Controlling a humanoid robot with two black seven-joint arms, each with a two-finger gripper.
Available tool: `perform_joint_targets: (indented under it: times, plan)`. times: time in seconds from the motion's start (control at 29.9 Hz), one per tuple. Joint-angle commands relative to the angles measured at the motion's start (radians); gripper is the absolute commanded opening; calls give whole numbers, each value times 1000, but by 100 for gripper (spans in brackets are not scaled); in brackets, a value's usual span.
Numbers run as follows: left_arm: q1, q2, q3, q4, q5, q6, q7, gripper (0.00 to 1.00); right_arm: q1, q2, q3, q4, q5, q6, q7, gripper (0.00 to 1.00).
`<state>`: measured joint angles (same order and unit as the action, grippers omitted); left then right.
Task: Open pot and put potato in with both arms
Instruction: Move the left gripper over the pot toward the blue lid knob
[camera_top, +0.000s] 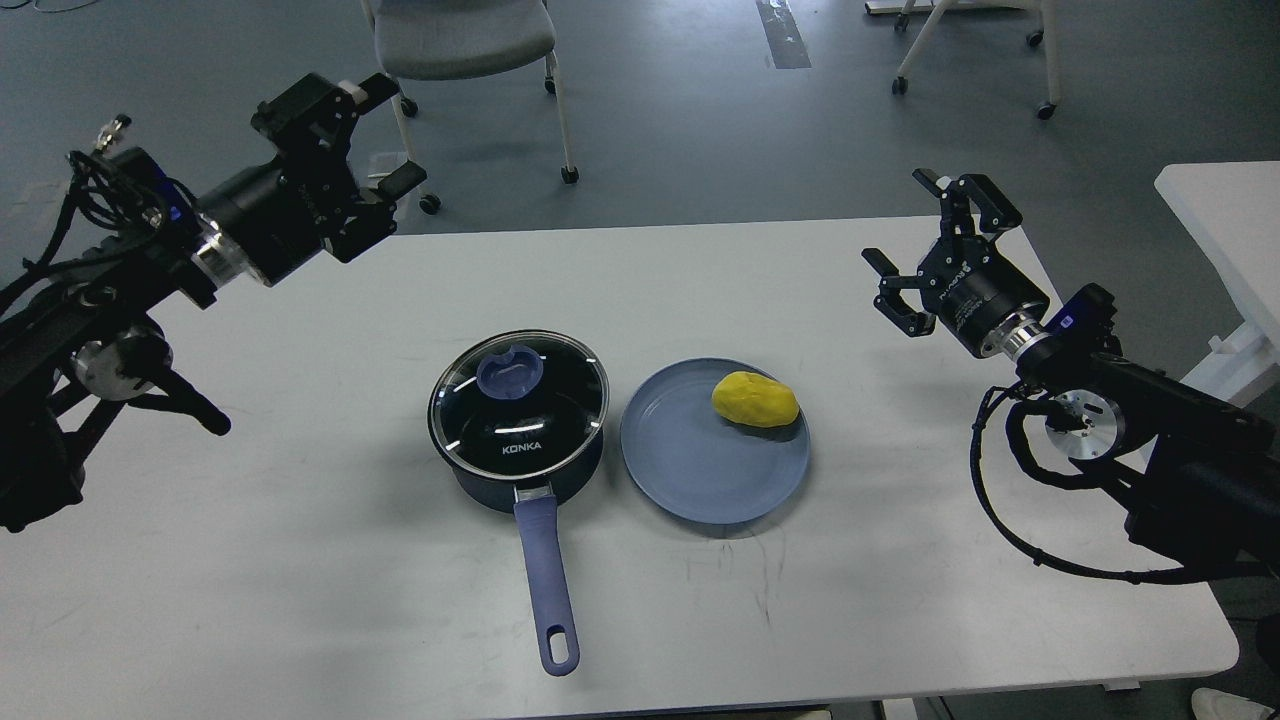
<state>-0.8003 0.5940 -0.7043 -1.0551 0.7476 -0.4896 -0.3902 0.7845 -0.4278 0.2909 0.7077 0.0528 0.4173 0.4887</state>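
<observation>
On the white table (300, 560), the pot (520, 420) sits near the middle with its glass lid (518, 392) on and its blue-purple handle (548, 580) pointing toward me, while the yellow potato (755, 399) rests on the far right part of the blue-grey plate (690, 460) just to the pot's right. My left gripper (385, 135) hangs above the table's far left edge with its fingers spread and holding nothing. My right gripper (912, 232) hovers over the table's right side, its fingers likewise released, well apart from the plate.
</observation>
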Motion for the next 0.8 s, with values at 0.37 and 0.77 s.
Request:
perform_joint_targets:
  times: [0.37, 0.77]
  plan:
    - [-161, 20, 212, -298, 913, 1, -39, 98, 7, 0, 1, -1, -2, 0, 0, 100]
    - [-275, -25, 474, -161, 1171, 1, -42, 98, 5, -8, 7, 4, -2, 0, 0, 100]
